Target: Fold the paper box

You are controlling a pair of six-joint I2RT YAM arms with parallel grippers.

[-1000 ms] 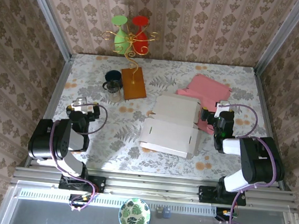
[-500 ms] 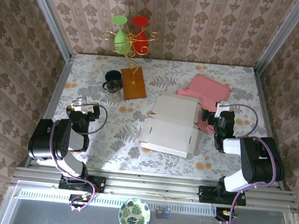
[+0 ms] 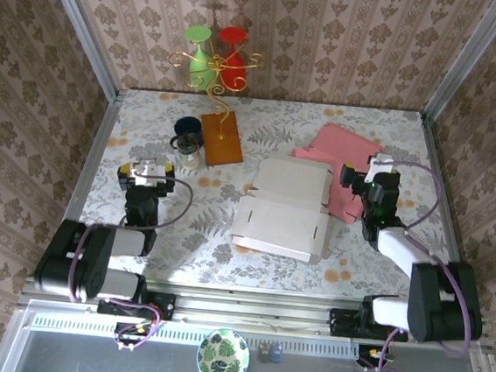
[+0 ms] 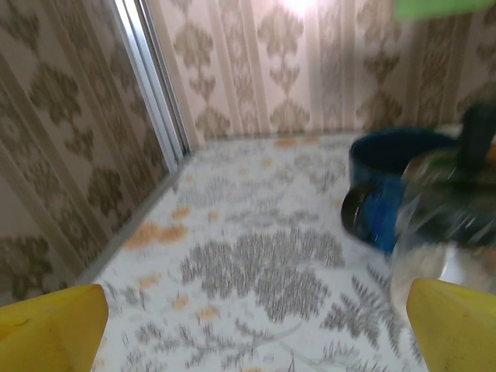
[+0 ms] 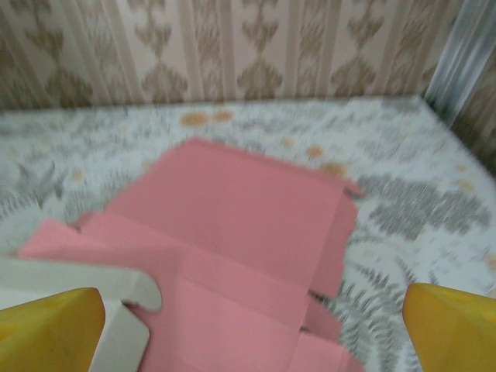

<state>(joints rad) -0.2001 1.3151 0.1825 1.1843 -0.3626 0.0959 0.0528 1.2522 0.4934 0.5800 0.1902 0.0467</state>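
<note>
A white paper box (image 3: 285, 209) lies unfolded and flat in the middle of the table. A pink flat paper box (image 3: 343, 156) lies behind it to the right, partly under the white one. My right gripper (image 3: 372, 178) hovers open at the pink box's right edge. In the right wrist view the pink box (image 5: 232, 225) spreads below the open gripper (image 5: 248, 333), with a corner of the white box (image 5: 77, 294) at the lower left. My left gripper (image 3: 148, 172) is open over bare table at the left. In its wrist view the gripper (image 4: 252, 341) holds nothing, yellow fingertips (image 4: 46, 329) far apart.
A blue mug (image 3: 187, 130) and a clear glass (image 3: 190, 152) stand just beyond the left gripper, blurred in its wrist view as mug (image 4: 395, 182) and glass (image 4: 442, 225). A brown board (image 3: 221, 139) carries a gold stand (image 3: 214, 60) with green and red glasses. Patterned walls enclose three sides.
Both arms have risen a little from their earlier pose. The left gripper moved up toward the mug, the right gripper up and slightly right along the pink box. Both stayed open.
</note>
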